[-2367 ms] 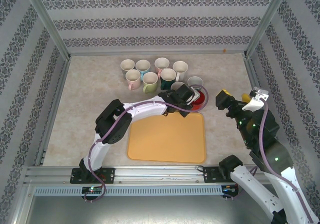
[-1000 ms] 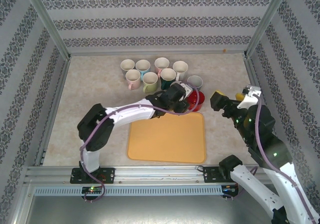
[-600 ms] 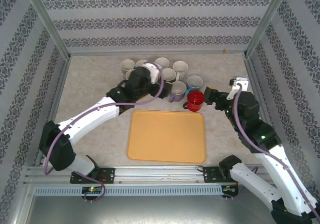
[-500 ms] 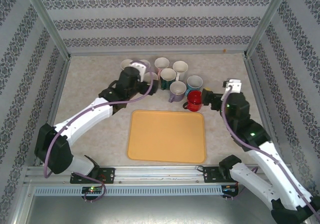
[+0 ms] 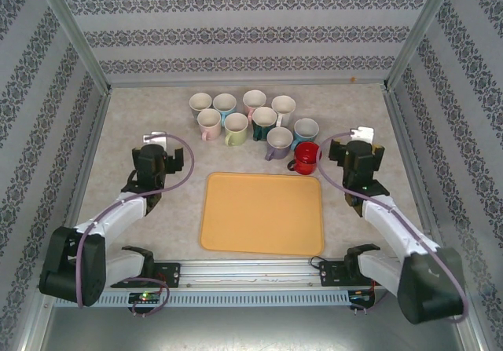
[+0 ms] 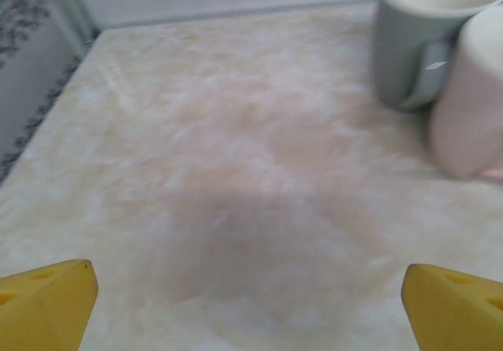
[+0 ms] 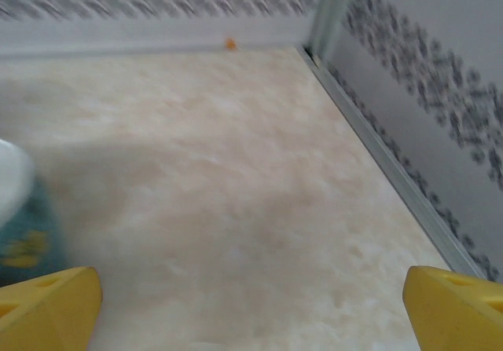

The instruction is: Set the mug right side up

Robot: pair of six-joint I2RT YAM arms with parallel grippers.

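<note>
Around the middle of the table's depth, right of centre: the red mug [image 5: 307, 157]. Stands mouth up, open rim toward the overhead camera, handle toward the left and the near edge. Closes the near right end of a cluster of other mugs [image 5: 236, 119], all mouth up too. Sits just beyond the far right corner of the orange tray [image 5: 263, 213], not on it. Stands just beside a blue mug [image 5: 305, 129]; cannot tell whether touching.

As for the left gripper [image 5: 153, 151]: hangs over the left side of the table, well apart from the cluster. From the wrist camera, shows the left gripper [image 6: 250, 308] spread wide, yellow fingertips [image 6: 47, 304] at opposite bottom corners, bare table between, nothing held. Catches a pale grey mug [image 6: 413, 41] and a pinkish mug [image 6: 471, 100] at upper right.

As for the right gripper [image 5: 357, 145]: hovers near the red mug, on its right, without touching. From its own wrist camera, shows the right gripper [image 7: 251, 308] just as wide and empty, aimed at the far right corner.

Fits a finished job, by judgement: needs no grip on a mug already upright, and leaves room on both sides so as to knock nothing over.
</note>
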